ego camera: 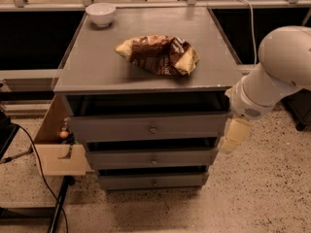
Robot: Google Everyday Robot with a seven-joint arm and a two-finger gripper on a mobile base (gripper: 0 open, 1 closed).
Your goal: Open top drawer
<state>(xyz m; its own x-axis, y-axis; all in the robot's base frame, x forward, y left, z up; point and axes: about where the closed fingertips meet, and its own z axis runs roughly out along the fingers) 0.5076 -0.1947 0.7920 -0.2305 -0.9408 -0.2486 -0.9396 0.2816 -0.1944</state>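
- A robot's cream-coloured pincer hangs just off the right end of the top drawer, level with its grey front. It touches nothing, and whether it is released or clenched cannot be told from this angle.
- The top drawer sits directly under the worktop of a grey cabinet. Its small round knob at the centre is well apart from the pincer.
- Risk ahead: the pincer must travel sideways across the front to reach the knob. A path set too low would likely end at the knob of the middle drawer instead, opening the wrong drawer.
- The knob is small and round, so a shallow or off-centre grip could slip off once the pull begins.
- The bulky white arm stands near the cabinet's right corner and could knock against it on the approach.
- A hard or jerky pull could shake the cabinet and shift the crumpled snack bag lying on the worktop.
- A white bowl stands at the worktop's far left corner, and nothing can be seen in it. What the three drawers hold is hidden.
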